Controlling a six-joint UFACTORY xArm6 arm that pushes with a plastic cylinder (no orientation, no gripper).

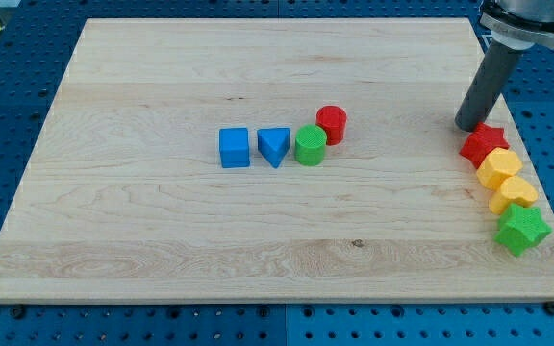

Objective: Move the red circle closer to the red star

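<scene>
Green star (521, 229) sits nearest the view's bottom; my tip (469, 126), bare rod holding nothing, touches down just beside the red star (484, 144); red circle (332, 124) waits well apart toward the view's left, beside the green cylinder (310, 146).

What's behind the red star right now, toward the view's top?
My tip sits right behind the red star, at its top-left edge, apparently touching. The rod hides the board there. The red circle is far off to the view's left.
</scene>
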